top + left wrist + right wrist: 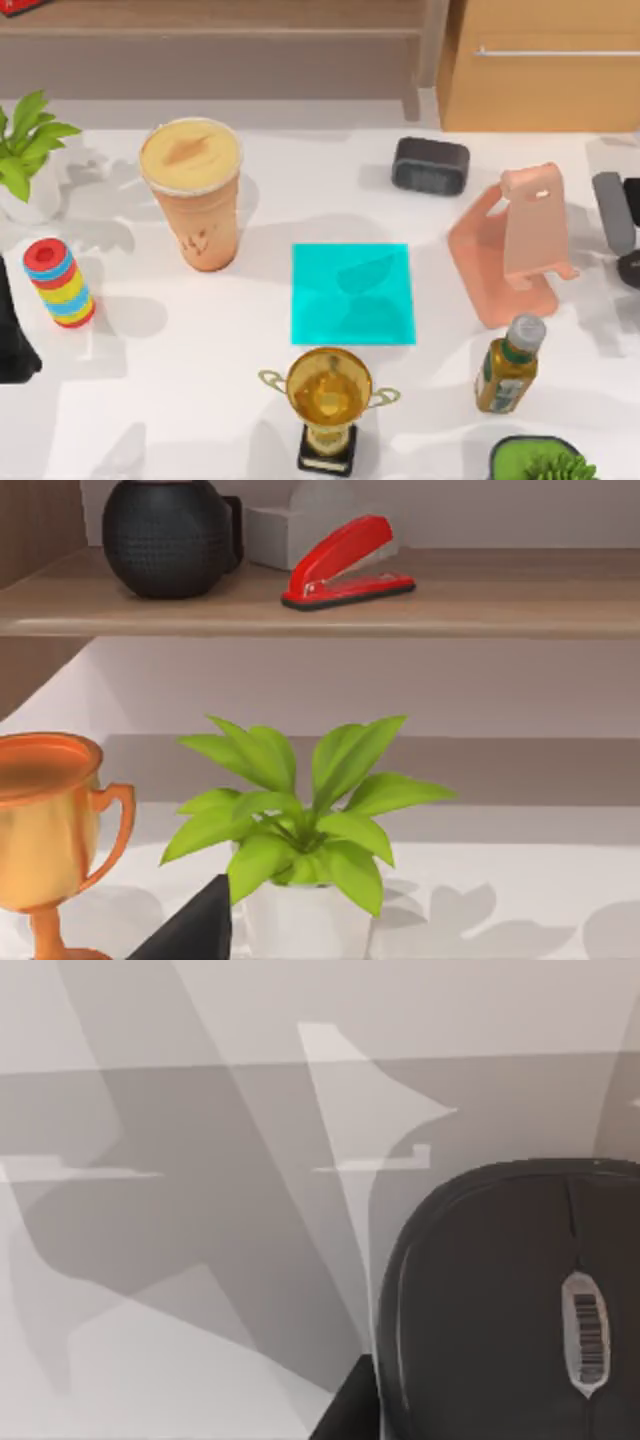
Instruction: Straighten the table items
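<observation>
A tall tan drink cup with a foamy top stands upright at the back left of the white table. The black computer mouse is held in my right gripper, close under its wrist camera. My right gripper is at the table's right edge, behind the pink stand, and a dark piece of it shows beside the mouse. My left arm rests at the left edge, with a dark fingertip pointing toward the potted plant.
A cyan mat lies mid-table, the gold trophy in front of it. A striped ring stack and plant are on the left; a pink stand, black speaker and bottle on the right.
</observation>
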Controlling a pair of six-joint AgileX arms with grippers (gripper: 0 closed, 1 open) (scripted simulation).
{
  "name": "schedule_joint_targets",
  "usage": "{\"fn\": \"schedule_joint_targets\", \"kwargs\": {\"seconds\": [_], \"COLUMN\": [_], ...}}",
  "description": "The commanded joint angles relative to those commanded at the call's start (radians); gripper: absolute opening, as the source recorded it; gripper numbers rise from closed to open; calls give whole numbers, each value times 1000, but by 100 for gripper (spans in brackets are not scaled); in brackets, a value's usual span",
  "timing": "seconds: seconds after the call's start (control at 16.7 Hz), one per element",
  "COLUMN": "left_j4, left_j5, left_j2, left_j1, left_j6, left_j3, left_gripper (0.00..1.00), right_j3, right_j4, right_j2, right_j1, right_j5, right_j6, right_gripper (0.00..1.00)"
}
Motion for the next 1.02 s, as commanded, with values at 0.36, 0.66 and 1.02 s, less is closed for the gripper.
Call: {"fn": "schedule_joint_targets", "kwargs": {"seconds": [0.36,0.66,1.02], "left_j4": [0,0,0], "left_j5": [0,0,0], "left_j2": [0,0,0], "left_j1": [0,0,0], "left_j6": [0,0,0], "left_j3": [0,0,0], "left_gripper": [100,100,100], "right_j3": [15,139,247], "right_j4": [-25,-217,-368], "right_j2": [-14,-60,-118], "right_j1": [1,0,-1], "right_j5": [1,0,0], "right_j6": [2,-2,1], "right_gripper": [0,0,0]}}
